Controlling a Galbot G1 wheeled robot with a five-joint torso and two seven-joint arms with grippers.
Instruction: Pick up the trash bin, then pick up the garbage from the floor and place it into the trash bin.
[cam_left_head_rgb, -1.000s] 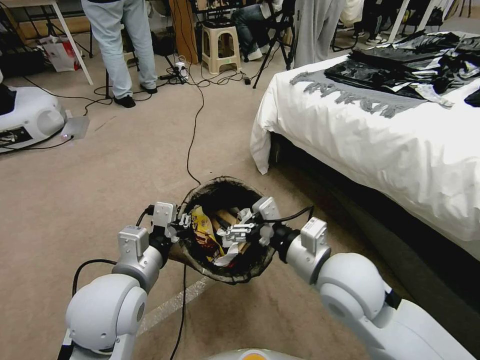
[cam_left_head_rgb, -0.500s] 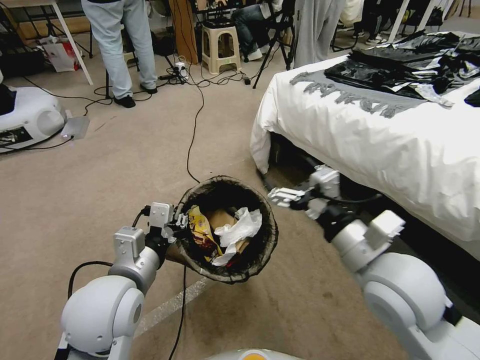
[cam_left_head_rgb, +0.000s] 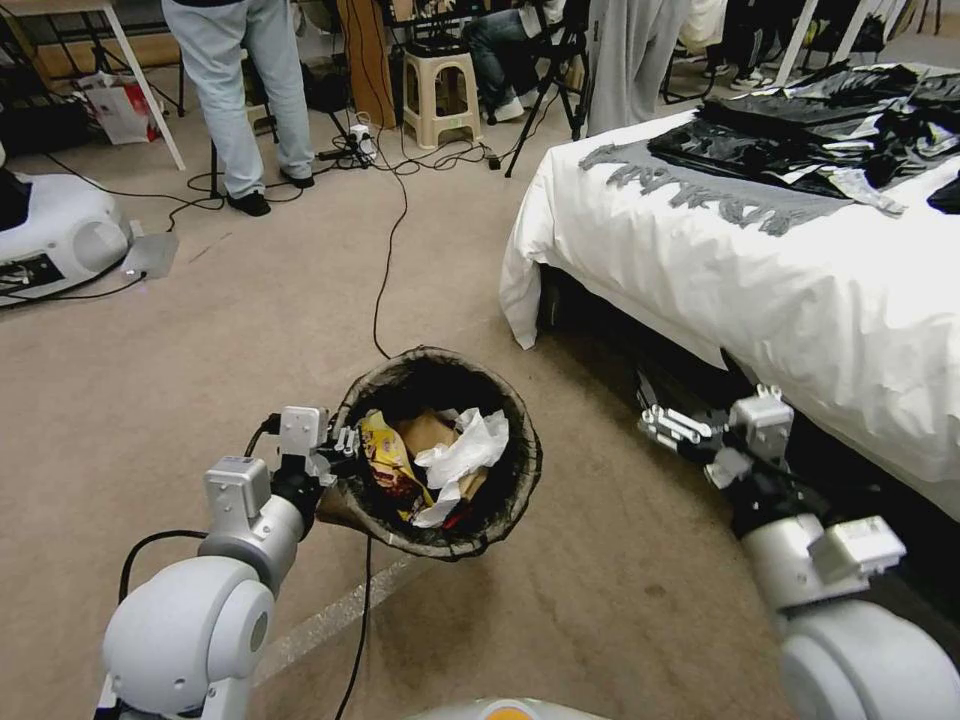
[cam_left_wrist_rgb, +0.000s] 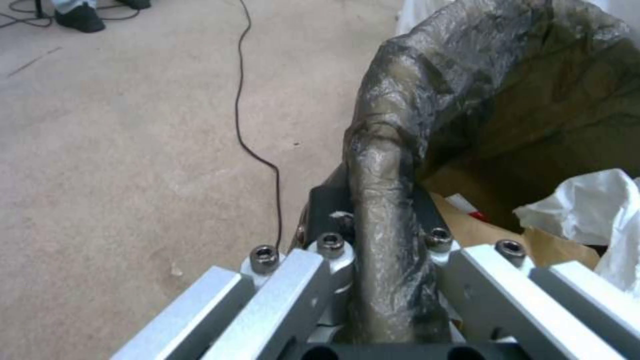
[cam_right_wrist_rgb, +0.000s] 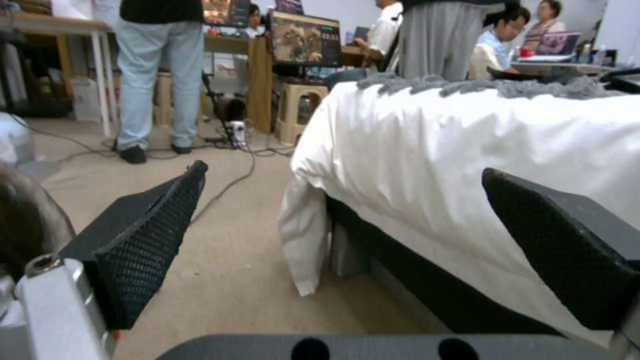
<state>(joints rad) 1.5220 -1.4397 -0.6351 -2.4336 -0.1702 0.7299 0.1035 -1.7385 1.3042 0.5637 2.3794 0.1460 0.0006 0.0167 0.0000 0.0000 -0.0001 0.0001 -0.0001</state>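
- I am on a tan carpet floor (cam_left_head_rgb: 200, 400), with a bed (cam_left_head_rgb: 800, 290) in a white sheet close on my right side.
- The trash bin (cam_left_head_rgb: 505, 500) hangs above the carpet in front of me, tipped a little, its dark bag folded over the rim.
- Inside it I see a yellow snack bag (cam_left_head_rgb: 385, 465), a white tissue (cam_left_head_rgb: 462, 450) and brown paper (cam_left_head_rgb: 425, 432).
- My left gripper (cam_left_head_rgb: 340, 452) is squeezed tight on the bin's rim, one finger inside and one outside.
- My right gripper (cam_left_head_rgb: 665, 425) is off to the right of the bin, not touching it, near the dark gap under the bed.
- Its two black pads (cam_right_wrist_rgb: 150, 240) are spread wide with nothing between them.
- A black cable (cam_left_head_rgb: 385, 270) runs along the carpet just past the bin.
- The carpet to my left is wide and open.
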